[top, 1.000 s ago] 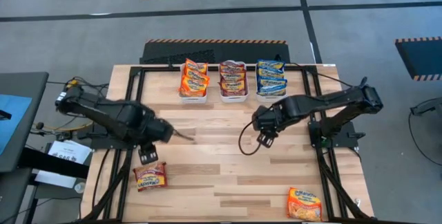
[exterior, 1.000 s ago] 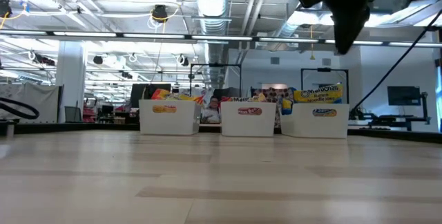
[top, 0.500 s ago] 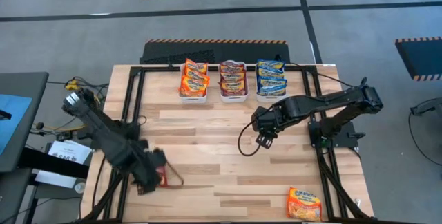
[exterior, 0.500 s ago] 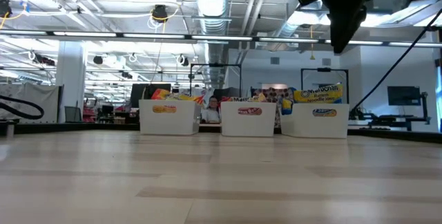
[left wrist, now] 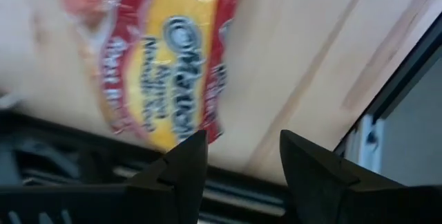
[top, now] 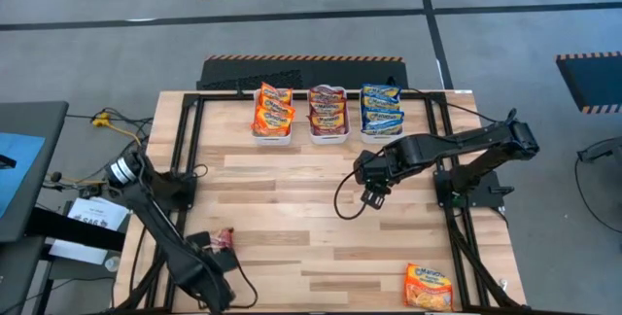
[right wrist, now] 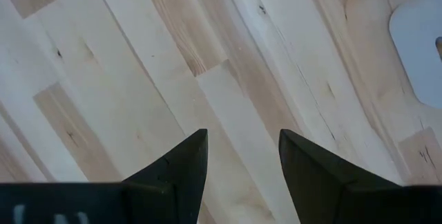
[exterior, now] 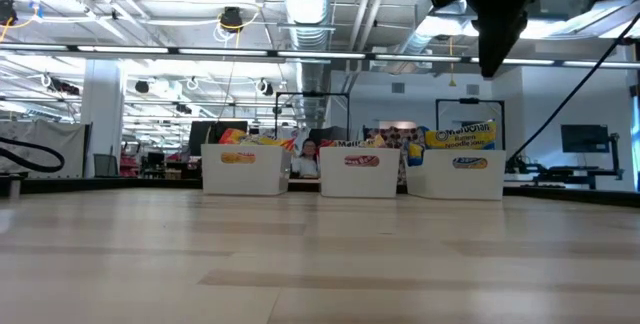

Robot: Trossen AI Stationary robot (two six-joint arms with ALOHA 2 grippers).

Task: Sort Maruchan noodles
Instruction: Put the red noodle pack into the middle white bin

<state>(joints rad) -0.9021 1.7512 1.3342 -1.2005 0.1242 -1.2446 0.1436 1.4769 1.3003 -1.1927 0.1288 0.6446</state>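
A dark red Maruchan packet (top: 225, 240) lies flat near the table's near-left corner, mostly covered by my left arm. In the left wrist view the red packet (left wrist: 166, 58) with yellow print fills the area just ahead of my open left gripper (left wrist: 238, 155). Whether a fingertip touches its corner, I cannot tell. My left gripper (top: 219, 255) sits low beside it. An orange packet (top: 428, 286) lies flat near the near-right corner. My right gripper (top: 372, 194) hovers open over bare wood (right wrist: 242, 79), right of centre, and shows high in the low view (exterior: 495, 24).
Three white bins stand in a row at the far edge. They hold orange packets (top: 272, 111), dark red packets (top: 328, 113) and blue packets (top: 382, 111), and show in the low view too (exterior: 360, 172). A black frame rail (top: 185, 150) runs along the left side.
My left arm has swung toward the table's near edge and stretched out low. Its gripper came down from beside the dark red packet to its near side, and the arm now covers most of it. The packet has stayed where it lay.
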